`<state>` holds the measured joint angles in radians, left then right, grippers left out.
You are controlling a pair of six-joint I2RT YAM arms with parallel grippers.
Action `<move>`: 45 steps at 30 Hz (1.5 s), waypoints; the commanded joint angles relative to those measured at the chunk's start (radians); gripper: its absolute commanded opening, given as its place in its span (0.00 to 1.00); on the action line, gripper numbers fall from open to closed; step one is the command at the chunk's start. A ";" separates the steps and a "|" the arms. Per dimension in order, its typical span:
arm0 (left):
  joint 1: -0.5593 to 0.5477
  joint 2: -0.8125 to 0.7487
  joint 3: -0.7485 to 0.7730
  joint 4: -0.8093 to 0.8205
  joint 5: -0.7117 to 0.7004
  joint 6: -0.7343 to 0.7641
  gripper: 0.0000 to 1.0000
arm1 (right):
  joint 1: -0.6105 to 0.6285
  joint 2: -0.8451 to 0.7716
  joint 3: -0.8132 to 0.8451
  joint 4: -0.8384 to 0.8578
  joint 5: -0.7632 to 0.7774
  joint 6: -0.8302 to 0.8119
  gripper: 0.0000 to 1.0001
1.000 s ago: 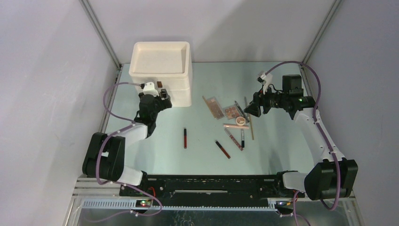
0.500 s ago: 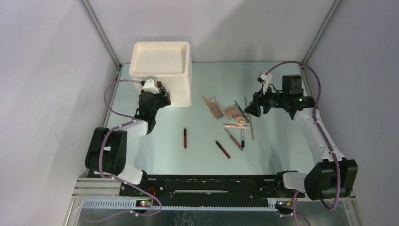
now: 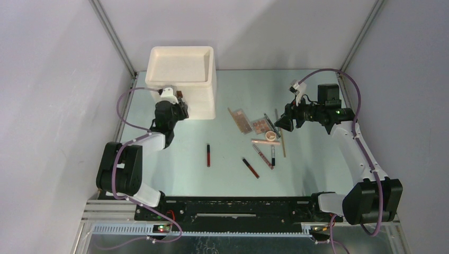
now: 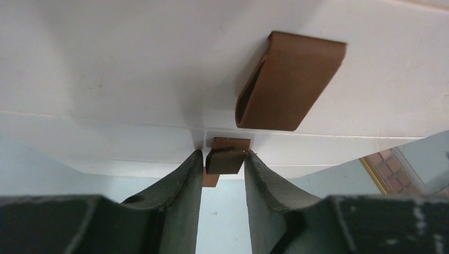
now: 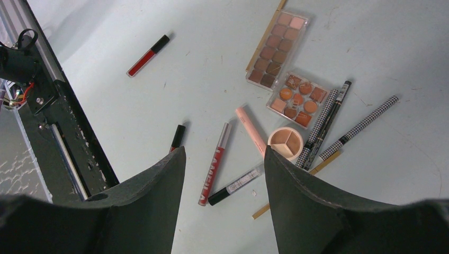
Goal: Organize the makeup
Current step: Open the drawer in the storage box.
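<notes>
The makeup lies scattered mid-table: a long palette [image 5: 277, 48], a square palette [image 5: 298, 99], a round compact [image 5: 285, 142], a pink tube [image 5: 251, 130], a red gloss [image 5: 215, 163], checked pencils [image 5: 323, 127] and a red tube [image 3: 208, 154] off to the left. My right gripper [image 3: 280, 123] hangs open above this cluster, holding nothing [image 5: 225, 151]. My left gripper [image 3: 180, 103] is pressed against the front of the cream drawer box [image 3: 204, 100], its jaws [image 4: 223, 153] closed around a lower brown drawer tab [image 4: 227, 159]. A larger brown tab [image 4: 288, 79] sits above it.
The box's top tray [image 3: 153, 74] is hollow and holds nothing. Grey enclosure walls stand on the left, back and right. The black base rail [image 3: 227, 209] runs along the near edge. Another dark-red tube [image 3: 251, 167] lies nearer the rail.
My left gripper has moved forward up to the drawer box and its jaws have narrowed onto the lower brown tab. The right arm and the makeup have not moved.
</notes>
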<state>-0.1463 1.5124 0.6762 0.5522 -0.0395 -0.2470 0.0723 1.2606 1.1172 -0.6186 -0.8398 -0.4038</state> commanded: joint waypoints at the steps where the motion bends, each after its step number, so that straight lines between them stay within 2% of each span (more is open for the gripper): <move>1: 0.013 0.005 0.086 0.053 0.024 -0.001 0.37 | -0.002 -0.006 0.003 0.004 -0.013 -0.015 0.66; 9: 0.020 0.003 0.109 0.034 0.032 0.000 0.25 | -0.003 -0.007 0.002 0.002 -0.016 -0.016 0.66; 12: 0.023 -0.004 0.110 0.027 0.056 0.003 0.18 | -0.004 -0.007 0.003 0.002 -0.016 -0.018 0.66; 16: 0.027 -0.026 0.105 0.004 0.073 0.011 0.01 | -0.003 -0.007 0.002 0.001 -0.018 -0.018 0.66; 30: 0.029 -0.170 0.052 -0.150 0.154 0.072 0.00 | -0.002 -0.005 0.002 0.001 -0.022 -0.018 0.66; 45: 0.030 -0.328 -0.048 -0.308 0.268 0.207 0.00 | 0.004 -0.003 0.002 0.001 -0.019 -0.019 0.66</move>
<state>-0.1211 1.2366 0.6575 0.2707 0.1707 -0.0967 0.0727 1.2606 1.1172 -0.6197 -0.8417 -0.4068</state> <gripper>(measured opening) 0.011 0.655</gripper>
